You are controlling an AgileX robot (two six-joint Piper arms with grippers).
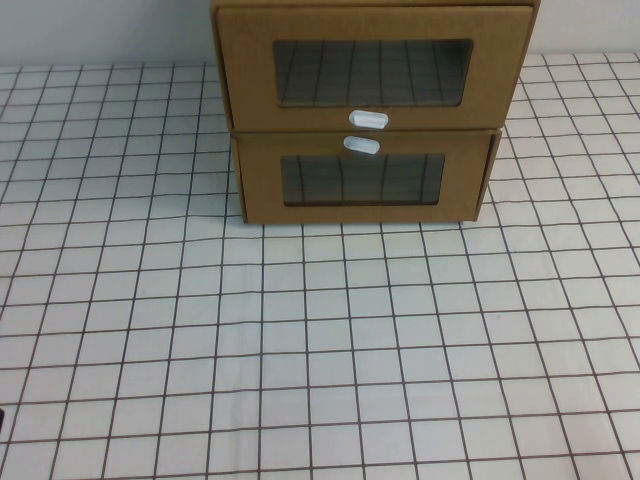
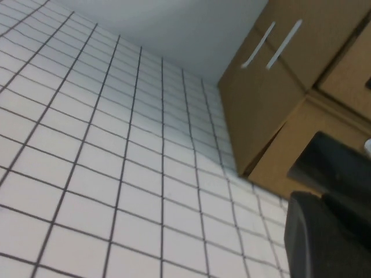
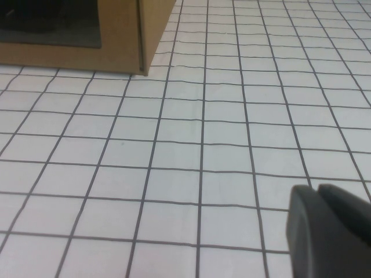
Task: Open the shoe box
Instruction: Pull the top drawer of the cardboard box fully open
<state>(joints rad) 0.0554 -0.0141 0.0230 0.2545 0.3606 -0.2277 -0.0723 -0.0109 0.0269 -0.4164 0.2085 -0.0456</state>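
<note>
Gridded white counter (image 1: 320, 350) holds two stacked brown cardboard shoe boxes (image 1: 500, 90) at its far side. Right hand (image 3: 319, 220), clenched, hangs low before their right corner; left hand (image 2: 324, 194), state I cannot tell, low beside their left. Best unclench, pinch a white tab handle (image 1: 361, 145) squarely, and pull straight.

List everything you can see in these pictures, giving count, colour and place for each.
upper box: one, brown cardboard, stacked on the lower box at the table's far side
lower box: one, brown cardboard, on the cloth under the upper box
upper handle: one, white, low on the upper box's front
lower handle: one, white, high on the lower box's front
cloth: one, white with dark grid lines, covering the table
wall: one, pale grey, behind the table
left gripper: one, black, above the cloth, beside the boxes
right gripper: one, black, shut, low over the cloth, a box corner ahead
</note>
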